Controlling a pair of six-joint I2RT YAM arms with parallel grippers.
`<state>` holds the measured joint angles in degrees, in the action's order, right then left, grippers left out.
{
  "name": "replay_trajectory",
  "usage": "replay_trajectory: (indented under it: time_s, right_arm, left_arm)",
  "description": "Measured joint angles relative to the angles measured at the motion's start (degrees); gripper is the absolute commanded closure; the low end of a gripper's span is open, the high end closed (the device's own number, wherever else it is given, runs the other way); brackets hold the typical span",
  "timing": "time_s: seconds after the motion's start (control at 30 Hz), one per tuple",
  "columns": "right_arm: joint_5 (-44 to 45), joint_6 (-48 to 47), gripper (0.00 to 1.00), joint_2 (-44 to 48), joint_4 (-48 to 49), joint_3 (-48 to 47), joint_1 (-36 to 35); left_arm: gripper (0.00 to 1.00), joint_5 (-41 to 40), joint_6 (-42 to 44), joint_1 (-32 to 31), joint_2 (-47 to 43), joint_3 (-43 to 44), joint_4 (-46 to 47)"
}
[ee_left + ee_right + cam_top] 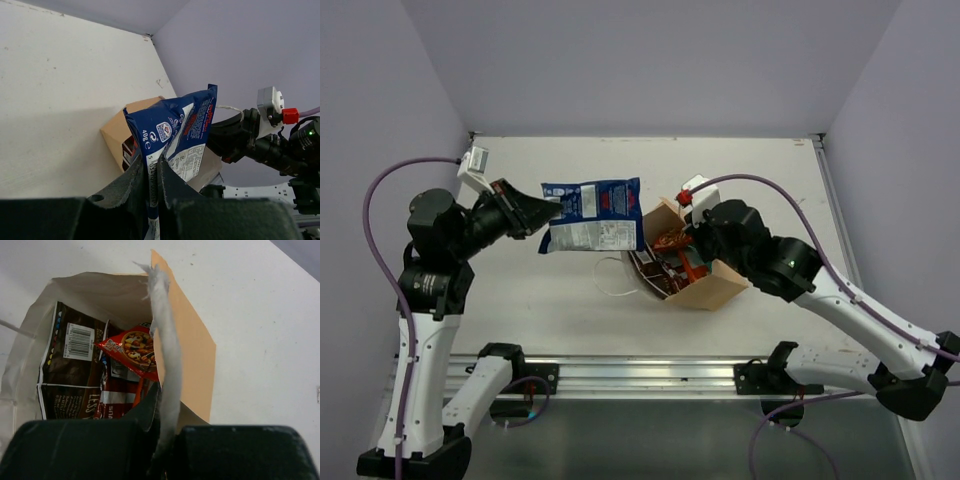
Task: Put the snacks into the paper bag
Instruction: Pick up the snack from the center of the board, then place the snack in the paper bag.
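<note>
Soft, even light filled all three views, bright on the white table [570, 300] and the pale lavender walls [620, 60]. Shadows were faint: a grey patch lay on the table left of the paper bag [117, 132] in the left wrist view. The blue-white snack packet [175, 130] showed only a mild sheen. Along the bottom of each wrist view, the left gripper's fingers [125, 190] and the right gripper's fingers [75, 450] were dark and blurred. The top view's bottom strip was dim.

On desk [550, 330], ctr-right: paper bag [710, 288] lies w/ mouth facing left. Inside bag: several packets [131, 351], stacked side by side. Right tool [686, 238] clamps bag rim from the right. Left tool [546, 211], at desk left, holds one snack packet [592, 215] above desk, just left of bag mouth.
</note>
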<state>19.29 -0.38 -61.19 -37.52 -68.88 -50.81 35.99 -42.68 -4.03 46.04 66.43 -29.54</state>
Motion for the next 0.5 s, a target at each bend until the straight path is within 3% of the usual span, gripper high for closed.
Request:
replay_trajectory:
  time_s: [0.27, 0.5]
  right_arm:
    - [2.2, 3.3, 1.0, -4.8, 0.4, -2.4, -7.5]
    - [2.3, 7.3, 1.0, -6.0, 0.9, -2.5, -10.1]
  left_arm:
    - [1.0, 0.2, 0.0, -0.6, -3.6, -7.1, -4.7]
    - [1.0, -0.1, 0.2, -0.9, -8.4, -11.9, -9.9]
